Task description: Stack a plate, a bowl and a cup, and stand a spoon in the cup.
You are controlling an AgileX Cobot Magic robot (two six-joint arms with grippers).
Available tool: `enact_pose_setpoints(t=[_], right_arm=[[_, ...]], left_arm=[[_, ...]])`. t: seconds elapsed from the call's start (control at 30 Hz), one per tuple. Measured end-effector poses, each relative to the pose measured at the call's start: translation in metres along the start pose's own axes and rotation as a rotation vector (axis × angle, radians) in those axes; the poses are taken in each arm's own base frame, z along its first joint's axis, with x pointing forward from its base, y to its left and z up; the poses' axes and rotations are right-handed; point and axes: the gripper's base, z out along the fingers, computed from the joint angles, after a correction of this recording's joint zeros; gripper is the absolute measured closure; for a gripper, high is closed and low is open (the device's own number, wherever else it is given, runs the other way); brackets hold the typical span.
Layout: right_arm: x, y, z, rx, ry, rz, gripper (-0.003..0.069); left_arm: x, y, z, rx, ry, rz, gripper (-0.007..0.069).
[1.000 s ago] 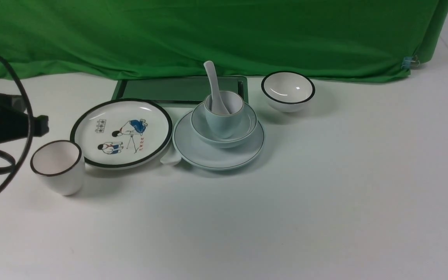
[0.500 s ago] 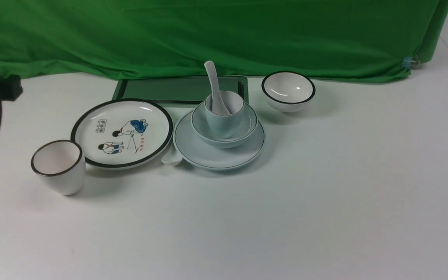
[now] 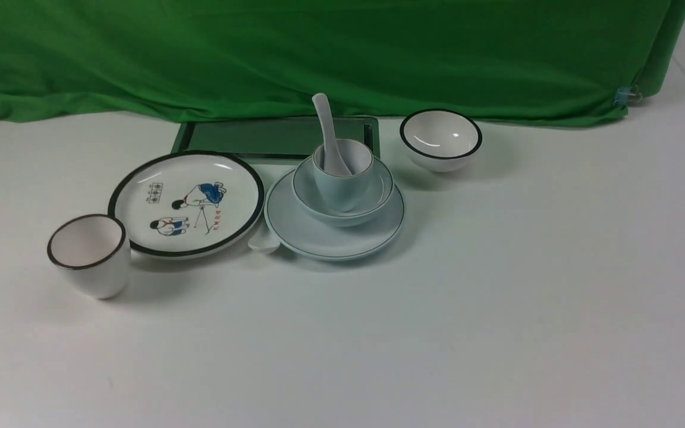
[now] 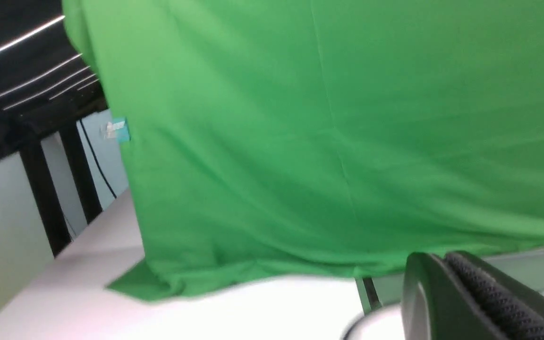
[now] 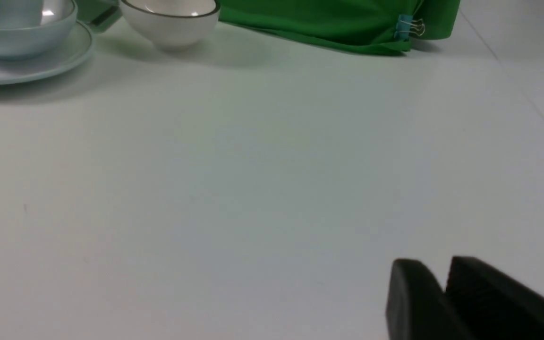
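Two plates (image 3: 334,229) (image 3: 186,202), two bowls (image 3: 342,190) (image 3: 440,139), two cups (image 3: 342,172) (image 3: 88,254), two spoons (image 3: 329,134) (image 3: 263,241), one tray (image 3: 271,137).

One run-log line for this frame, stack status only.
stack: pale blue-green ceramic plate > bowl > pale blue cup | white ceramic spoon: standing in cup | status: complete

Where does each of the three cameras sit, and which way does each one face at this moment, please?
Front view: between the arms, looking forward at the stacked plate, bowl, cup and spoon; no arm shows.
Left wrist view: high above the table, facing the green cloth; the left gripper, jaws together, shows.
Right wrist view: low over the table; the right gripper, slightly parted, shows.
Shared: front and right wrist views both show the black-rimmed white bowl.
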Motion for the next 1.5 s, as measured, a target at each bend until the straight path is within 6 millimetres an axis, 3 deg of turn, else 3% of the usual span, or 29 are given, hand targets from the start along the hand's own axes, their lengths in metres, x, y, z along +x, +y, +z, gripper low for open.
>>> enact_pose_setpoints(t=[0.07,0.13,0.37,1.0,1.5], right_arm=[[0.0,0.0,0.0,0.0,0.001,0.0,0.0508],[0.0,0.0,0.0,0.0,0.001,0.0,0.0498],[0.0,0.0,0.0,0.0,0.002,0.001,0.0482],[0.0,0.0,0.0,0.0,0.0,0.001,0.0424],[0.0,0.0,0.0,0.0,0.0,0.001,0.042]], left_arm=[[0.017,-0.002,-0.01,-0.001,0.003,-0.007,0.0653],[0.049,-0.007,-0.028,0.007,0.024,-0.027,0.0653],[0.08,-0.017,-0.043,0.091,0.304,-0.152,0.0653],[0.081,-0.017,-0.044,0.084,0.311,-0.214,0.0653],[0.08,-0.017,-0.044,0.083,0.306,-0.21,0.0653]])
